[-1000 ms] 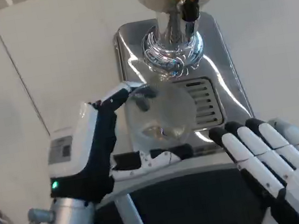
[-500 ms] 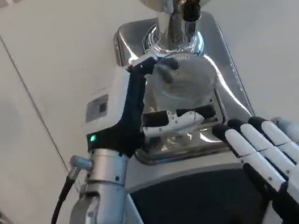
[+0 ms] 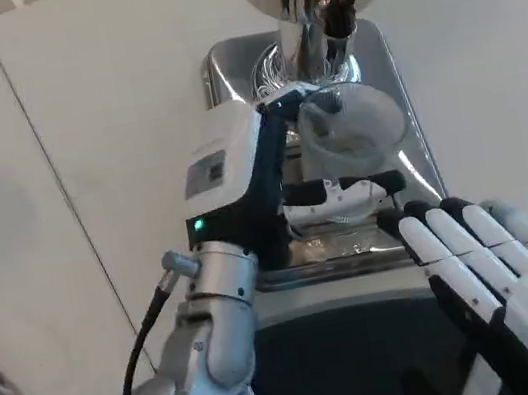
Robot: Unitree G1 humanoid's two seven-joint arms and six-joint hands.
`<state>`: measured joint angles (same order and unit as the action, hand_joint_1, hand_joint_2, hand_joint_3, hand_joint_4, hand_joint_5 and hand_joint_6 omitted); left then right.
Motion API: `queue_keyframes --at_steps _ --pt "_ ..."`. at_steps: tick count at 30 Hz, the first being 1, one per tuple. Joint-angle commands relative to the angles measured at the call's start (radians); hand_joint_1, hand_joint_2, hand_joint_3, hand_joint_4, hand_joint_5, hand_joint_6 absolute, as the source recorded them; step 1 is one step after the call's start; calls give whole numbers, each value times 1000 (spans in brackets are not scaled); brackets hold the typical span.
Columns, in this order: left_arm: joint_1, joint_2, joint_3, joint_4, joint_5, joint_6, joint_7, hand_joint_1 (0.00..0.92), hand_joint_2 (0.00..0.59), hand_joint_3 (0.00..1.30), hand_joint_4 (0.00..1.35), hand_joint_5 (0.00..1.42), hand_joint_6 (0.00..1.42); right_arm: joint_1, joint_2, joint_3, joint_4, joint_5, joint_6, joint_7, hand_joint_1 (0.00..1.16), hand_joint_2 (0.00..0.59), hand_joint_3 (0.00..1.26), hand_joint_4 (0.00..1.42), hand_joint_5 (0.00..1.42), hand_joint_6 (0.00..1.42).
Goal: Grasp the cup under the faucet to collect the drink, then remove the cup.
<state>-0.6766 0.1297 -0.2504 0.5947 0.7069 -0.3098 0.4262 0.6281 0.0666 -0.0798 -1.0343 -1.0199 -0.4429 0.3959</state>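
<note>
Now the left robot hand (image 3: pixel 276 180) grips the clear cup (image 3: pixel 350 137), fingers wrapped round it, w/ the cup in the air above the steel tray (image 3: pixel 408 148) just under the faucet (image 3: pixel 312 32), nearer the counter's (image 3: pixel 77 107) near edge. Right robot hand (image 3: pixel 493 265) lies open, fingers apart, at the tray's near-right corner, holding nothing.
</note>
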Motion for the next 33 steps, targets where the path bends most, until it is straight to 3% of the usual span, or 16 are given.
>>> queue_keyframes --at_steps 1,8,13,15,18,21,25,28,33 --pt "-25 -31 -17 23 -8 23 55 643 0 1133 1065 1393 1424 -11 -3 5 -13 -11 15 13 449 534 0 0 0 1" --pt "-56 -53 -28 89 -6 61 134 637 0 1123 1028 1366 1424 -19 5 6 -13 -10 15 22 449 534 0 0 0 1" --pt "-66 -45 -31 121 -12 60 166 636 0 1113 1024 1353 1424 -24 2 4 -13 -7 19 27 449 534 0 0 0 6" --pt "-65 -40 -37 124 -5 59 182 592 0 1027 1046 1326 1424 -28 -1 5 -13 -6 27 33 450 535 0 0 0 9" --pt "-59 -39 -46 127 0 64 205 511 0 852 973 1220 1424 -35 -5 10 -13 -2 42 45 450 535 0 0 0 11" --pt "-59 -41 -53 136 -6 63 214 434 38 660 767 1118 1346 -38 -9 10 -13 1 47 49 450 535 0 0 0 13" --pt "-59 -42 -53 140 -15 46 225 344 38 448 513 1003 1269 -37 -11 -2 -13 8 48 49 451 535 0 0 0 15" --pt "-60 -38 -54 142 -24 33 218 272 21 380 468 966 1252 -36 -6 -15 -13 16 45 43 451 535 0 0 0 16" --pt "-55 -32 -62 140 -31 32 217 237 7 314 383 868 1172 -51 -2 -9 -13 13 49 58 451 535 0 0 0 16"
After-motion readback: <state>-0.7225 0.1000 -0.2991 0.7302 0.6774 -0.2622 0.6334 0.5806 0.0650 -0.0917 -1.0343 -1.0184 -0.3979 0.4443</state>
